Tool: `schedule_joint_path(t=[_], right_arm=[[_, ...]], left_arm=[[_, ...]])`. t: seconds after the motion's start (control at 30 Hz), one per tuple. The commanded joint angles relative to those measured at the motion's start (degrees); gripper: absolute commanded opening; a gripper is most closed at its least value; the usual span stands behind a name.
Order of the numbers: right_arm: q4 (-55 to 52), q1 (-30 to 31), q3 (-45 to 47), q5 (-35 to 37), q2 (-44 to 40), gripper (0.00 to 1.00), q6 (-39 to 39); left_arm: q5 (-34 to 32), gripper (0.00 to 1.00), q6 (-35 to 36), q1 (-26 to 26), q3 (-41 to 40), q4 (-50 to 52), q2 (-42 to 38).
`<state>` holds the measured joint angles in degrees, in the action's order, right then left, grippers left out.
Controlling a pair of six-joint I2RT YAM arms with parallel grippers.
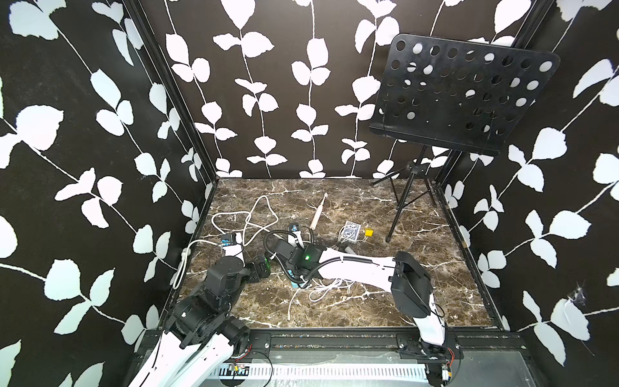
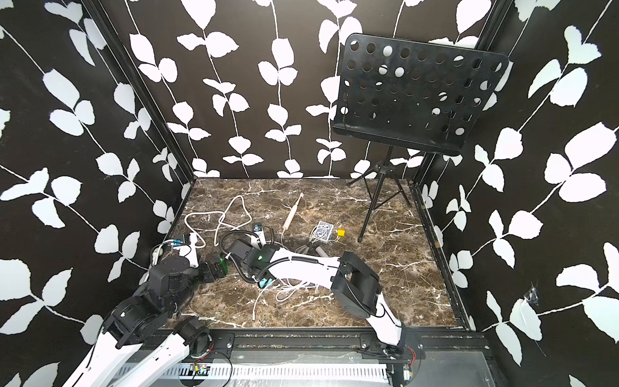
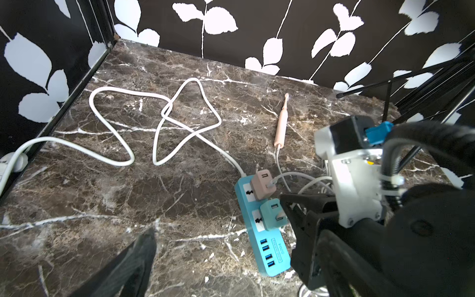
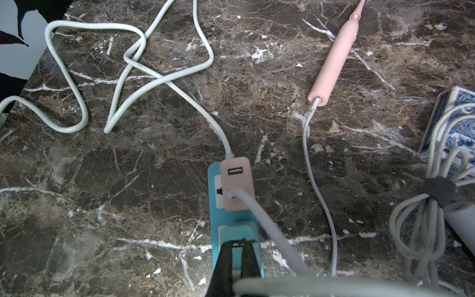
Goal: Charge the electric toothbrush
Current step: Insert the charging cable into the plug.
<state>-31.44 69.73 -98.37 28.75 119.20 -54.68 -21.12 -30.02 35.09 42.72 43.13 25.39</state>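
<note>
Two white-and-black robot arms rise from the front rail (image 1: 335,341) of a brown marble worktop (image 1: 418,268). The left arm (image 1: 207,301) is folded near the left wall, and the right arm (image 1: 351,268) is extended across toward the middle.

The right fingers (image 4: 222,264) are pinched together. Their tips touch a teal plug adapter (image 4: 239,232), which is plugged into a teal power strip (image 4: 213,221). Just beyond it on the same strip sits a pink USB adapter (image 4: 237,185) with a pale cable in one port. The left fingers (image 3: 138,257) stand wide apart, holding nothing, apart from the strip.

The pink electric toothbrush (image 1: 317,214) lies flat on the worktop beyond the strip, head toward the back wall. A thin white cable is plugged into its base; I cannot tell whether this is the cable in the pink adapter.

The strip's thick white cord (image 1: 254,217) loops off to the left. A blue card deck (image 1: 351,231), a yellow block (image 1: 369,232) and a bundled grey cable (image 4: 424,218) lie to the right. A black music stand (image 1: 462,93) fills the back right corner.
</note>
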Motion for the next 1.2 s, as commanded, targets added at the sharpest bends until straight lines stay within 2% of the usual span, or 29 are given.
schedule_joint_path(t=[0.0, 0.2, 0.33, 0.4, 0.53, 0.63, 0.73, 0.87, 0.93, 1.17], right_arm=[[-1.21, 0.94, 2.52, 0.27, -0.74, 0.00, -1.17], [5.41, 0.53, 6.35, 2.60, -1.50, 0.00, 2.02], [4.33, 0.49, 5.05, 6.22, -0.58, 0.00, 3.74], [7.54, 0.49, 6.54, 6.15, -1.28, 0.00, 4.82], [6.02, 0.58, 4.76, 4.29, 1.10, 0.00, 5.57], [8.07, 0.51, 8.50, 0.49, 0.84, 0.00, 5.07], [5.05, 0.09, 8.92, -2.52, 1.06, 0.00, 3.90], [12.24, 0.23, 15.20, -6.33, -2.27, 0.00, 6.88], [12.03, 0.14, 14.76, -8.11, -2.48, 0.00, 8.18], [13.19, -0.52, 15.28, -7.37, -5.28, 0.00, 8.77]], left_arm=[[-1.47, 0.99, -0.13, -0.06, 0.91, 0.80, -0.12], [-1.63, 0.99, 1.43, -0.02, -1.39, -3.66, -0.34], [-2.27, 0.99, 1.73, -0.02, -1.43, -4.02, -0.41], [-2.17, 0.99, 1.76, -0.02, -1.80, -4.44, -0.87], [-2.03, 0.99, 1.26, -0.03, -2.70, -4.65, -1.57], [-1.20, 0.99, 0.99, -0.02, -2.55, -3.42, -1.33], [-1.20, 0.99, 0.80, -0.02, -2.97, -2.38, -1.47], [-0.24, 0.99, 0.28, -0.03, -3.93, -2.78, -2.09], [-0.40, 0.99, 0.25, -0.02, -4.05, -2.63, -2.32], [-0.57, 0.99, 0.09, -0.05, -4.46, -2.09, -2.83]])
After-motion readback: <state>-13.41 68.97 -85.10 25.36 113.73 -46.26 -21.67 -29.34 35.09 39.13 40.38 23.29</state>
